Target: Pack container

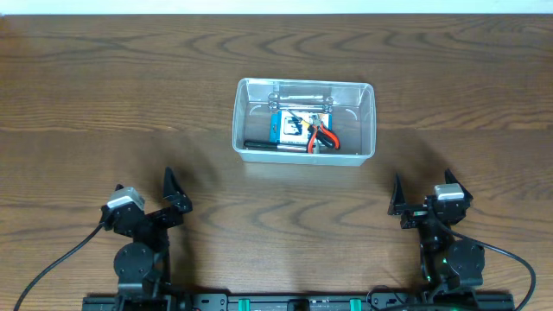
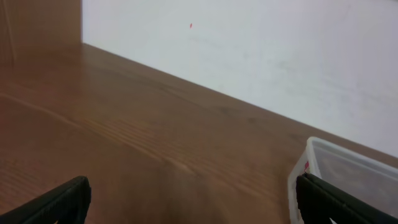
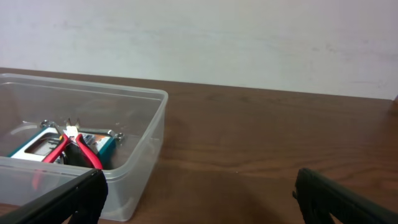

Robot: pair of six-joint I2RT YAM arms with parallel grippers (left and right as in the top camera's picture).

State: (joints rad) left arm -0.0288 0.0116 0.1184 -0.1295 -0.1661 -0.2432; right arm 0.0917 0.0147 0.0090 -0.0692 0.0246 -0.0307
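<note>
Left gripper (image 1: 144,188) was raised at the near-left edge of the table (image 1: 104,86), jaws spread wide, nothing between them. Its wrist view showed bare wood ahead and only a corner of the container at far right.

Container (image 1: 238,121) stood upright mid-table, toward the far side, well apart from both arms and roughly between them. Inside: a blue-and-white box (image 1: 285,128), red-handled pliers (image 1: 325,135) lying partly on top of it, a thin black tool (image 1: 268,145) along the near wall, and some small metal pieces at the back, too small to name. No lid in view. Nothing loose on the table outside the tub.

Right gripper (image 1: 423,186) sat at near-right, also fully released and empty, with the tub's right corner ahead of it in the wrist view.

Judgement: packing looked mostly done.

Risks:
- The tub looked light; a finger catching the thin rim on a reach-in could slide or tip it.
- The pliers were perched on the box, so a bump could shift them.
- Both arms going to the centre together could collide.
</note>
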